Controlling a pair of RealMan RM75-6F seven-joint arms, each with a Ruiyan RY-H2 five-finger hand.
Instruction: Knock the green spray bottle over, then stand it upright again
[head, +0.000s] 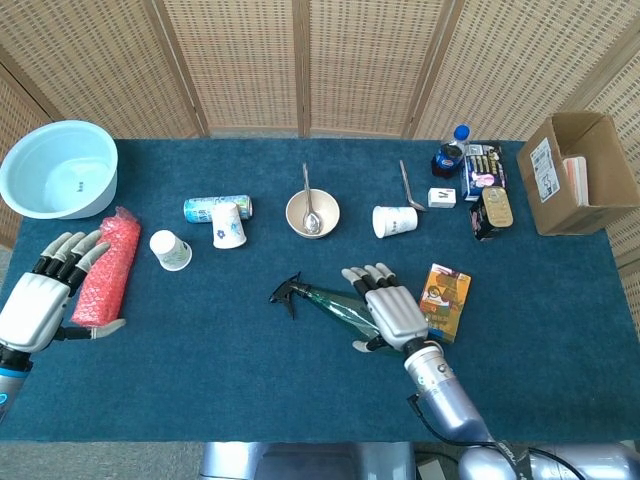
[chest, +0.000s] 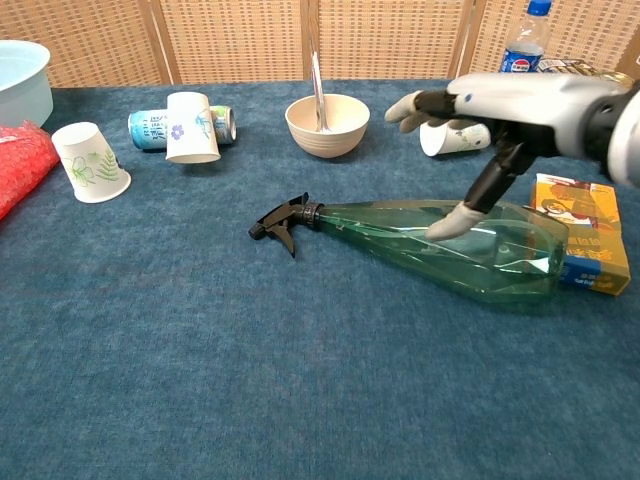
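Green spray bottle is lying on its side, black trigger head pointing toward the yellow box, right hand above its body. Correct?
Not quite. The green spray bottle does lie on its side with the right hand above its body, but its black trigger head points away from the yellow box; the bottle's wide base is the end beside that box. The chest view shows this plainly.

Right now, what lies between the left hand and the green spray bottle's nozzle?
The red bubble-wrap roll and a white paper cup: in the head view, the stretch from the left hand to the green spray bottle holds both.
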